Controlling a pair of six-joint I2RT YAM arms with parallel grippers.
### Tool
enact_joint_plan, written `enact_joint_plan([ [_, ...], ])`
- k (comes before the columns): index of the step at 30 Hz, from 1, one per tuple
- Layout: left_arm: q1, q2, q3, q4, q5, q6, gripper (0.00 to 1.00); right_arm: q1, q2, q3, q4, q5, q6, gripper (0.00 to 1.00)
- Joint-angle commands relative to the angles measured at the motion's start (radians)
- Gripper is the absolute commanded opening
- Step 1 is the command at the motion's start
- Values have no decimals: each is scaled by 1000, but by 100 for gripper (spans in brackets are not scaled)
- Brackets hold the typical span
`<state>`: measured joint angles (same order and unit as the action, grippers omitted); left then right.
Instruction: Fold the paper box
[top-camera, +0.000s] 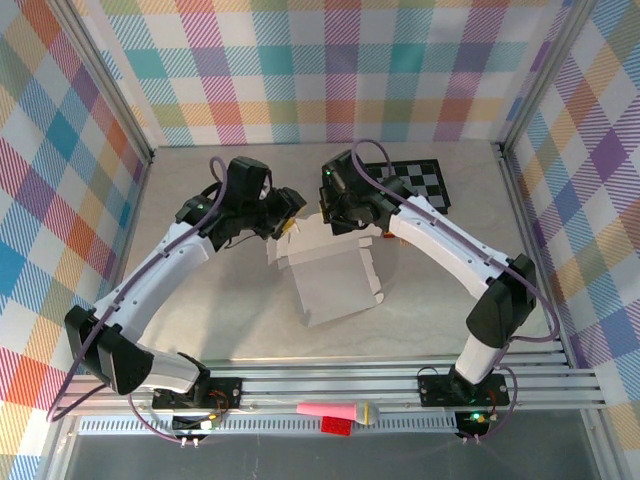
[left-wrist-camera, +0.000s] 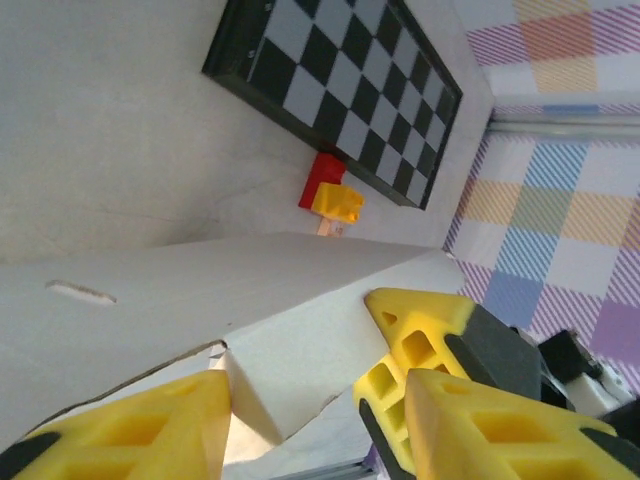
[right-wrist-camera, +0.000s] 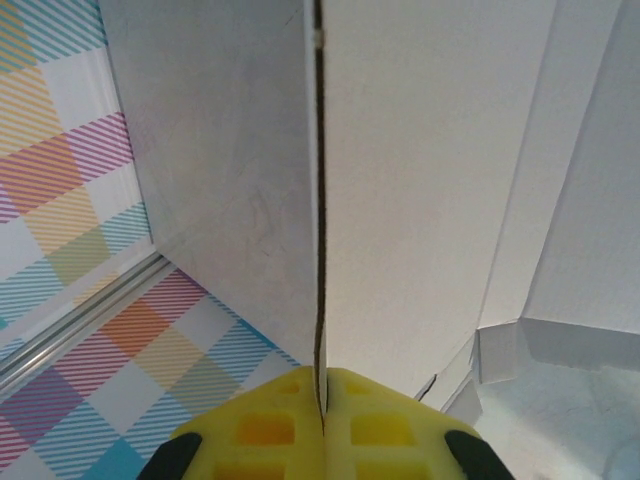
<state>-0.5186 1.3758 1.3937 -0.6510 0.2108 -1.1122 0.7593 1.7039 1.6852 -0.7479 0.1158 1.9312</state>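
**A:** Widest first: the grey bench (top-camera: 200, 300); the paper box (top-camera: 335, 280) lies mid-bench, partly folded, its far end lifted between the two arms.

**B:** Behind it, to the right, the checkerboard mat (top-camera: 425, 180) lies flat near the far wall; it sits just beyond the box.

**A:** Now the right end effector (right-wrist-camera: 322, 420); its yellow fingers are together, clamped on the thin edge of an upright white panel of the box.

**B:** And the left end effector (left-wrist-camera: 300, 400); its fingers are apart, straddling a corner of the box where a flap edge shows.

**A:** Smallest bits: a red block (left-wrist-camera: 320, 178) and a yellow block (left-wrist-camera: 338, 203); they touch each other, right against the mat's edge.
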Motion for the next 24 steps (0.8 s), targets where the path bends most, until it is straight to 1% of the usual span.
enact_joint_plan([
  [1, 110, -107, -23, 42, 20, 61, 53, -18, -52, -19, 9, -45, 61, 0],
  [3, 234, -158, -87, 51, 92, 61, 52, -31, -69, -32, 7, -49, 94, 0],
  [4, 281, -178, -126, 78, 126, 65, 50, -37, -73, -35, 7, -55, 107, 0],
  [6, 384, -229, -251, 120, 151, 70, 45, -52, -76, -41, 11, -70, 136, 0],
  [7, 422, -247, -321, 170, 174, 49, 42, -58, -78, -44, 9, -76, 146, 0],
  [8, 453, -263, -407, 257, 203, 20, 39, -63, -77, -44, 6, -81, 157, 0],
  [9, 470, -273, -485, 332, 216, -8, 35, -69, -76, -46, 2, -88, 168, 0],
  [11, 477, -276, -613, 496, 232, -53, 27, -79, -78, -53, 11, -92, 186, 0],
  [12, 477, -265, -685, 608, 252, -90, 20, -83, -78, -53, 12, -93, 195, 0],
  [15, 463, -203, -822, 906, 315, -200, 12, -96, -76, -50, 16, -97, 218, 0],
  [17, 449, -167, -852, 1002, 342, -219, 11, -107, -74, -51, 27, -99, 230, 0],
  [21, 387, -106, -863, 1073, 369, -233, 12, -122, -64, -68, 71, -116, 265, 0],
  [24, 331, -48, -905, 1224, 360, -302, 13, -126, -51, -62, 78, -120, 274, 0],
])
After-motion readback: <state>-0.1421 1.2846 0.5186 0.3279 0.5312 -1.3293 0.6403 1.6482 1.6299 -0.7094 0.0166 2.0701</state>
